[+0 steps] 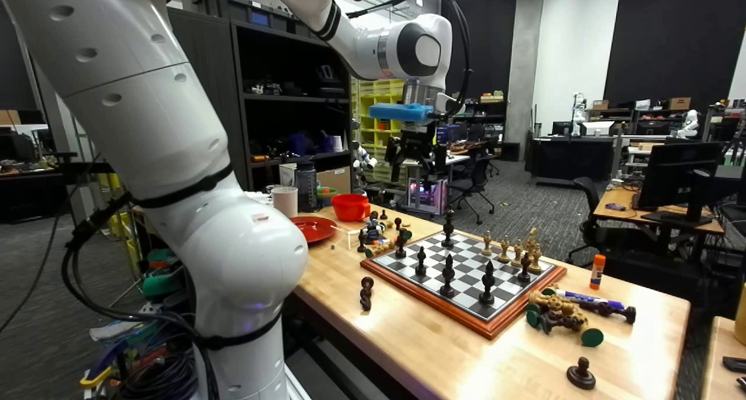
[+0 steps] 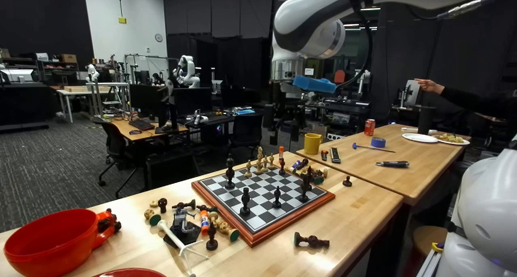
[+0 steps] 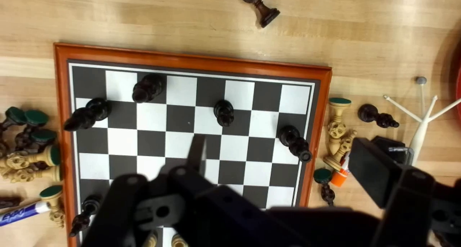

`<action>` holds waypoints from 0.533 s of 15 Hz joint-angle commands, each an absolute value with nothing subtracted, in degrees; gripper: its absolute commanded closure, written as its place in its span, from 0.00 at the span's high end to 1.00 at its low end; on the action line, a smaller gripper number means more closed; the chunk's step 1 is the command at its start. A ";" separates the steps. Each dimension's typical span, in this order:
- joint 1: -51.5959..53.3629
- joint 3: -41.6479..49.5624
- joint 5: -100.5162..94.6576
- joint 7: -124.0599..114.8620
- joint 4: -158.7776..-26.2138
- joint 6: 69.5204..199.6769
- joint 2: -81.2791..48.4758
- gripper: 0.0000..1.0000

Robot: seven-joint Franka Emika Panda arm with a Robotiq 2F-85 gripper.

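Six dark chess pieces [image 1: 447,274] are seen upright on the chessboard [image 1: 466,272] in an exterior view, with light pieces [image 1: 517,252] bunched toward one corner. The gripper [image 1: 418,169] is held high over the board, its jaws parted wide and nothing grasped.

In an exterior view, the board's far side is set just beside the edge of the table [image 2: 349,216]. A broad strip of wood is left on the near side, where a dark toppled piece [image 2: 311,241] is laid between the frame [image 2: 294,215] and the table edge. Room at another side is taken up by more fallen pieces [image 2: 224,227], a glue stick [image 2: 204,222] and a white tripod [image 2: 171,235].

In the wrist view, exposed squares are seen between the standing pieces. One of the fingers [image 3: 374,171] is shown beyond the frame, the other over the squares. At the opposite frame edge, jumbled pieces [image 3: 21,160] and a marker [image 3: 23,214] are crowded.
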State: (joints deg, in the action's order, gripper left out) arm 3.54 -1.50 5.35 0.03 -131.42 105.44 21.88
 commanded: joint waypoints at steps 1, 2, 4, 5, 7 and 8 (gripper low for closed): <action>0.86 0.31 6.63 -3.20 -124.84 104.15 16.41 1.00; -0.33 1.14 6.84 -4.84 -122.47 103.90 14.38 1.00; -2.16 2.54 7.25 -7.67 -118.62 104.05 10.69 1.00; -3.03 3.34 7.65 -8.99 -116.53 103.80 8.70 1.00; -4.79 4.92 8.24 -11.63 -112.85 104.06 4.51 1.00; -5.62 5.74 8.71 -12.95 -111.31 104.42 2.41 1.00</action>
